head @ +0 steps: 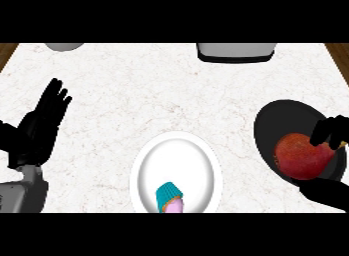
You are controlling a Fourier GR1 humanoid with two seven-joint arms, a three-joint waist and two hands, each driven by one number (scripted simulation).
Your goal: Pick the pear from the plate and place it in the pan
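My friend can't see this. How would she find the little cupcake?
Start at the white plate in the counter's front middle. The cupcake lies at the plate's near end. Its teal wrapper and pink top set it apart from the red pear over the dark pan.

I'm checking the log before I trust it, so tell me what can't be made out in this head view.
- Red pear: its right side is covered by the right hand, so contact with the black round pan can't be judged.
- Pan: right part hidden by the hand and pear.
- Teal-wrapped cupcake on the white plate: cut by the lower edge.
- Two grey objects at the top edge: cut off, unidentifiable.
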